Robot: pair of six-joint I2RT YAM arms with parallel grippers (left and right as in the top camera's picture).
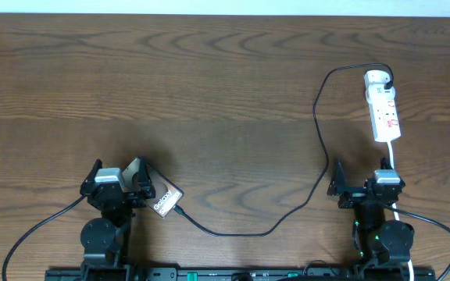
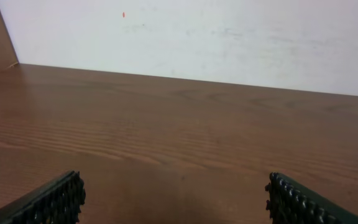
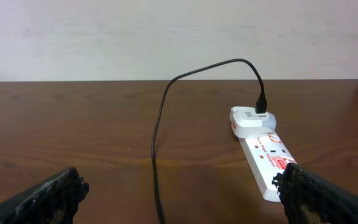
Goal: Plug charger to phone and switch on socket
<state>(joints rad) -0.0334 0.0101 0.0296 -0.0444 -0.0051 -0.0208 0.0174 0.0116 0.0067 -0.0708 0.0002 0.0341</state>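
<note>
A: Table (image 1: 209, 86)?
B: Brown wood, wide. Both arms sit at its near edge.
A: Claws?
B: Left claw (image 2: 174, 190): jaws spread, nothing between them, bare wood ahead. Right claw (image 3: 179, 180): jaws wide apart, holding nothing.
A: Socket?
B: Socket (image 3: 266, 158) lies flat ahead of the right claw, off to its right side and apart from it. A white adapter (image 3: 252, 119) sits on its far end.
A: Phone?
B: Phone (image 1: 165, 200) lies flat and skewed, beneath the left claw's right finger, showing on both sides of it.
A: Charger?
B: Charger (image 1: 314, 109) leaves the adapter, loops left, then drops past the right claw's left finger. It sweeps along the near edge to the phone's near end. The tip meets the phone; whether it is seated, I cannot tell.
</note>
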